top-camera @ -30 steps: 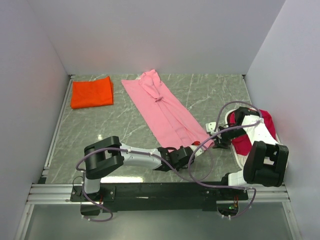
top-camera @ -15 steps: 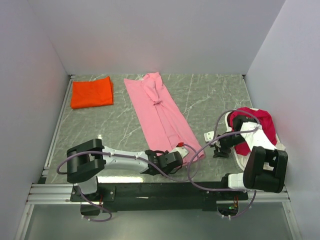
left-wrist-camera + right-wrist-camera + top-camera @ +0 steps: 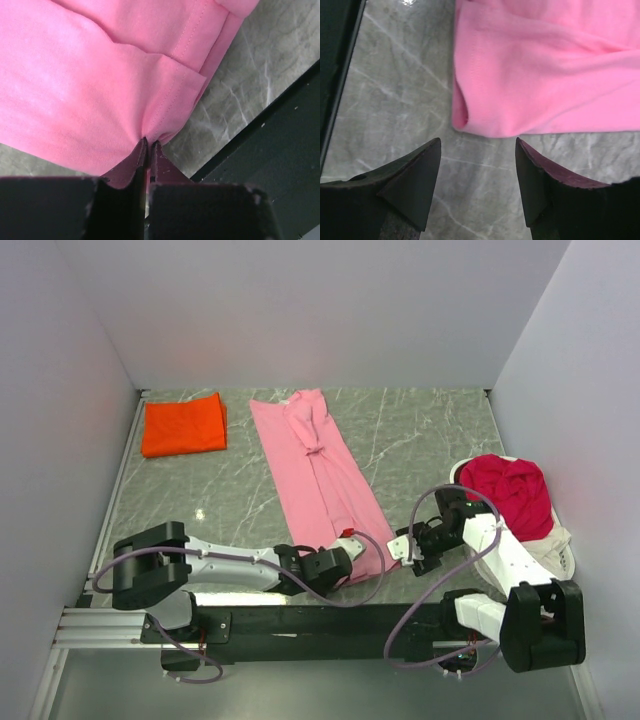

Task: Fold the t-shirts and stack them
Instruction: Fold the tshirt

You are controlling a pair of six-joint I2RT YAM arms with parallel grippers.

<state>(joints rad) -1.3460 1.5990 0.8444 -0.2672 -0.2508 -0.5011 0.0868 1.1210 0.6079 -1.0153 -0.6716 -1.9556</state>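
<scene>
Pink cloth, clamped as a thin pucker at the near hem of the pink t-shirt [image 3: 100, 75], in the shut jaws of the left gripper [image 3: 148, 143]. Hovered wide open with the right gripper [image 3: 477, 142] just short of the hem's right corner (touching nothing). Lay lengthwise, near to far, mid table [image 3: 430, 430]. Risked slipping free, or skewing under a one-sided pull.

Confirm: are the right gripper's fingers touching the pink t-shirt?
Apart. Right wrist view: right gripper open, bare table showing between its fingers and the edge of the pink t-shirt.
</scene>
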